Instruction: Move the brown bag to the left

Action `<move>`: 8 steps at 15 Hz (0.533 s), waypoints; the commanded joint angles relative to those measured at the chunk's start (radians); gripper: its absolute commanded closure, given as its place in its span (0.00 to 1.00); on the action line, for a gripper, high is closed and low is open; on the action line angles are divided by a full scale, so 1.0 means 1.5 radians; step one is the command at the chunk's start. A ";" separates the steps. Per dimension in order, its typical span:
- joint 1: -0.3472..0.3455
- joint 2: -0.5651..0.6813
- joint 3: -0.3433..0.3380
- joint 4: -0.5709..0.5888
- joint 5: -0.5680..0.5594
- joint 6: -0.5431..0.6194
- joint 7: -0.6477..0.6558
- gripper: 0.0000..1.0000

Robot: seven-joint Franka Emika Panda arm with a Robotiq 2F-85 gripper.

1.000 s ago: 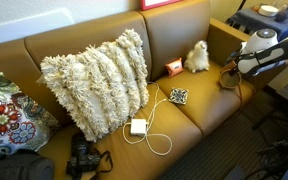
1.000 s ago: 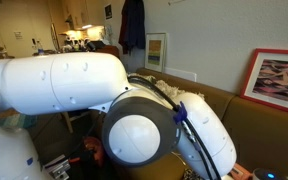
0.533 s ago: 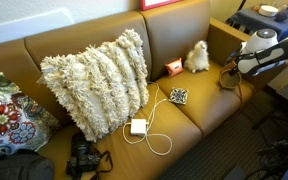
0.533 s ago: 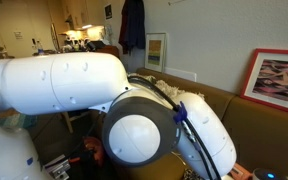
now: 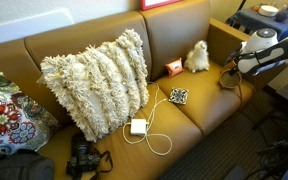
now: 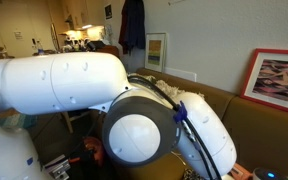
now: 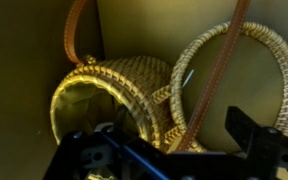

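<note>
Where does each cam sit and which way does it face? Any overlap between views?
Exterior view: high, looking down on the sofa; the arm enters at the right edge.
Exterior view: close behind the arm, which fills most of the frame; wall beyond.
Wrist view: looks onto the brown bag; open jaws along the bottom.
Shared: both exterior views show the arm; the bag shows in an exterior view too.

Nothing has moved over the last second, as far as I can tell. My white robot arm (image 5: 267, 52) hangs at the right end of the tan leather sofa (image 5: 184, 115) exactly as before (both exterior views match their earlier pictures). The small brown woven pouch bag (image 7: 119, 95) hasn't shifted, and the black gripper (image 7: 164, 140) is spread as wide as it was.
</note>
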 commanded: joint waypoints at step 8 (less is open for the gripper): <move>-0.007 -0.002 0.031 0.026 0.032 0.031 0.010 0.48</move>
